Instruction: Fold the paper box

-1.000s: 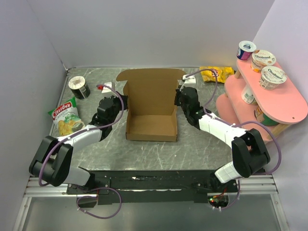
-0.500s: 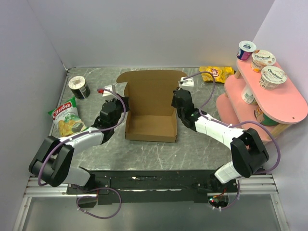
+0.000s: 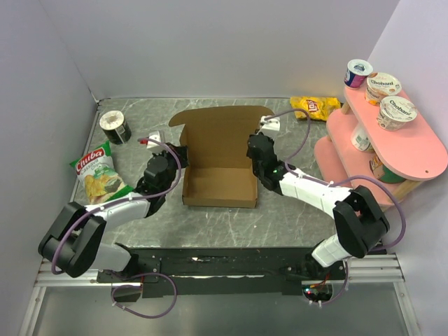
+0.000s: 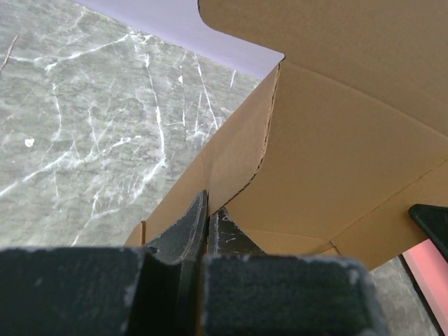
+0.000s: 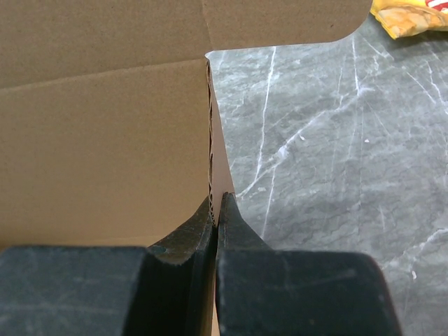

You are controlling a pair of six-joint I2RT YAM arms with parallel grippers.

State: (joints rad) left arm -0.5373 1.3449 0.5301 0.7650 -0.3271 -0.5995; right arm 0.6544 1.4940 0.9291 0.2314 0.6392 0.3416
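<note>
The box (image 3: 220, 183) sits in the middle of the table (image 3: 280, 213), squarely between the two arms, with its near wall facing them. The left pincer (image 3: 178, 157) is clenched on the box's left side wall, the cardboard pinched between its fingers. The right pincer (image 3: 253, 150) is clamped the same way on the right wall. Neither arm is nearer. Beyond them the lid (image 3: 222, 129) stands at the far edge, its hinge running left to right. It probably has to come down toward the near side.

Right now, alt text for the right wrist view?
The right gripper is shut on the upright side wall of the box, which fills the left half. Grey marbled table lies right, a yellow snack bag at the top corner.
</note>
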